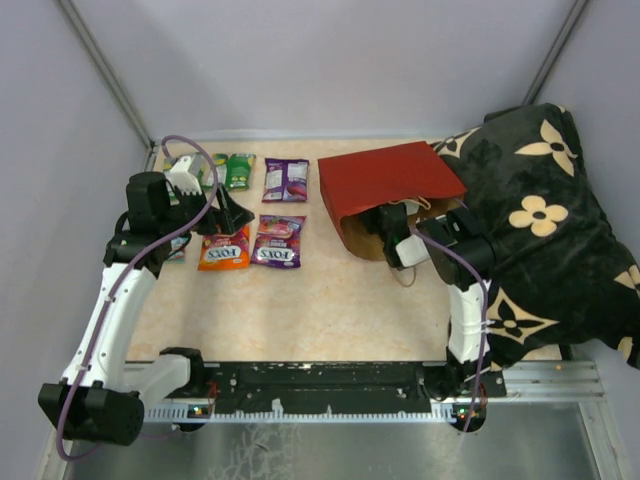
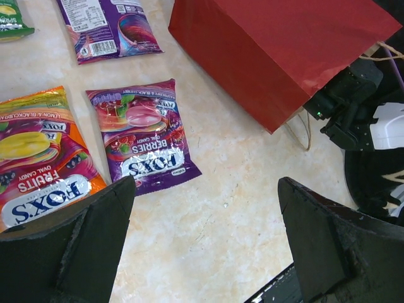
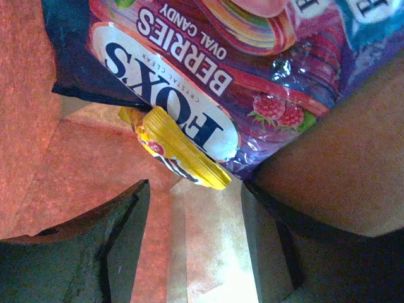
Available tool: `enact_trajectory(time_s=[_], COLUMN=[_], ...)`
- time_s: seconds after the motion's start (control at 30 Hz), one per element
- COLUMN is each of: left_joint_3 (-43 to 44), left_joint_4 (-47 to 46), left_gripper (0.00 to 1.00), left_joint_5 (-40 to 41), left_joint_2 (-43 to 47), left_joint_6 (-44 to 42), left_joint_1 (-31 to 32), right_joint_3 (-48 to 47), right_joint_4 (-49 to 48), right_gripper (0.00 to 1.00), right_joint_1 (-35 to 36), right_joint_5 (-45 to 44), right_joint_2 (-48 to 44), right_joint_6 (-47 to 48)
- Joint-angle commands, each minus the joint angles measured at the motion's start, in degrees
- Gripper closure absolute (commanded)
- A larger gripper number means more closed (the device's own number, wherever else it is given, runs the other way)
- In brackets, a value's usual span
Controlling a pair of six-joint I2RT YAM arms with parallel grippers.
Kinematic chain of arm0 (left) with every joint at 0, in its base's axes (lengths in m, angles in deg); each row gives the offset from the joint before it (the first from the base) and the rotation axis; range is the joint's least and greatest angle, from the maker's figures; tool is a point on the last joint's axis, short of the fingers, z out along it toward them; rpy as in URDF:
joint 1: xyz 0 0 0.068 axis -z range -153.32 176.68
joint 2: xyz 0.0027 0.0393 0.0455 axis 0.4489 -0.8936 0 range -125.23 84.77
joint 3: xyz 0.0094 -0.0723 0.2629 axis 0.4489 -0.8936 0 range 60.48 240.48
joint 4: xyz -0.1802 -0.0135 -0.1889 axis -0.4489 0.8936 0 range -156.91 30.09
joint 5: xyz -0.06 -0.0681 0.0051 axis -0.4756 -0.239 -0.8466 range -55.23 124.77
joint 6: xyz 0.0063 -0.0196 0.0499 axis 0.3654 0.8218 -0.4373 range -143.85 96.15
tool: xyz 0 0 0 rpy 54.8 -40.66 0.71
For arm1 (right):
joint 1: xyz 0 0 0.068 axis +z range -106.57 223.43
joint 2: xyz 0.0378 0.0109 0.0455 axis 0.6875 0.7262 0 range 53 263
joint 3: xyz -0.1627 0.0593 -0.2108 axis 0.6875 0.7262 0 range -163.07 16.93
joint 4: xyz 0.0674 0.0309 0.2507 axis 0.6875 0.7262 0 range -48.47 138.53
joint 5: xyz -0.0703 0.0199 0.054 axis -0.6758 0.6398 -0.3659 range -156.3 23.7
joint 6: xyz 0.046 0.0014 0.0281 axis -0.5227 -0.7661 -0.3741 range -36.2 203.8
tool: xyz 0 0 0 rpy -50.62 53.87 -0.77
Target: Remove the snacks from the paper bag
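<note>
Top external view: the brown kraft paper bag with a red outside [image 1: 385, 180] is seen lying on its side on the beige tabletop [image 1: 320, 310], with its open mouth turned toward the near edge. The right gripper [image 1: 392, 225] is pushed into that mouth. Inside the bag, as shown by the right wrist camera, a glossy purple Fox's Berries packet [image 3: 252, 69] is pressed against the paper wall. A small yellow packet [image 3: 180, 151] is tucked at its lower edge. The right jaws are set apart just short of both packets, and no contact with either can be made out.

Several flat packets are laid out on the table to the left of the bag, among them:
- A purple packet turned back side up [image 1: 285, 180] lies nearest the bag's far corner.
- A second purple Berries packet [image 1: 279, 241] lies on the near side of it.
- An orange Fox's Fruits packet [image 1: 224, 248] lies farther from the bag, beside the second purple one.
- A green packet [image 1: 239, 171] lies beside the back-side-up one.

The left gripper [image 1: 228, 212] is poised well left of the bag, between the green and orange packets. Its jaws are spread wide over bare tabletop in the left wrist view. A black pillow with cream flowers [image 1: 540, 210] is pressed against the bag's right side.
</note>
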Motion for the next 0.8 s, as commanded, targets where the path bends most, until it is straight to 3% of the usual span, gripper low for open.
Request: enact_trajectory(time_s=[0.0, 0.13, 0.37, 0.5, 0.77], left_joint_3=[2.3, 2.5, 2.4, 2.3, 2.3], left_joint_4=[1.1, 1.3, 1.4, 1.7, 2.6], left_gripper=[0.00, 0.00, 0.00, 0.00, 0.00], left_joint_5=[0.4, 0.5, 0.3, 0.1, 0.7], left_joint_2=[0.5, 0.5, 0.4, 0.5, 1.1], left_joint_6=[-1.5, -1.5, -1.3, -1.4, -1.6], left_joint_1=[-0.3, -0.3, -0.3, -0.4, -0.3], right_joint_3=[-3.4, -5.1, -5.7, -4.7, -2.7], right_joint_4=[1.8, -0.6, -2.6, -3.6, -4.3], right_gripper=[0.39, 0.47, 0.85, 1.00, 1.00], right_joint_1=[-0.5, -0.5, -0.5, -0.5, -0.5], right_joint_5=[-2.7, -1.8, 0.6, 0.4, 0.7], right_joint_2=[2.7, 4.0, 2.7, 1.7, -2.4], right_joint_6=[2.6, 3.6, 6.0, 6.8, 7.9])
